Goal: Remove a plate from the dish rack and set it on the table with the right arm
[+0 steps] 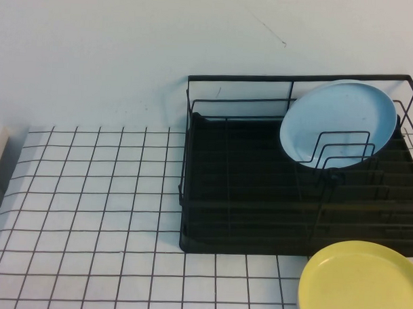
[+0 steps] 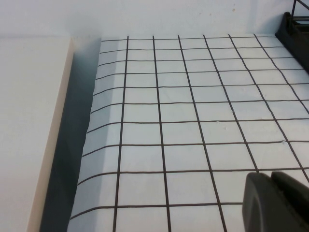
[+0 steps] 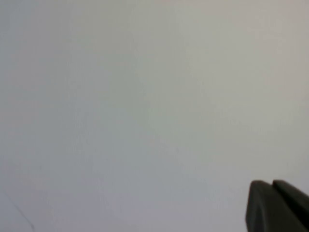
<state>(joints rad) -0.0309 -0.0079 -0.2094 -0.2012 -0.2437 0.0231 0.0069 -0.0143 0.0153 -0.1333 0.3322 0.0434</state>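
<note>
Both pincers closed, no writing legible

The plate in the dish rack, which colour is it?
Light blue; the plate shows best in the high view.

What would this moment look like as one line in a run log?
blue plate: leaning in rack | yellow plate: on table | right hand: shut, empty, away | left hand: shut, over table

Yellow plate (image 1: 361, 282) lay flat, its far edge overlapping the near right corner of the dish rack, pale wall (image 1: 129, 50) rose behind the rack, cream-coloured slab (image 2: 29, 130) sat well off to the rack's left.
</note>
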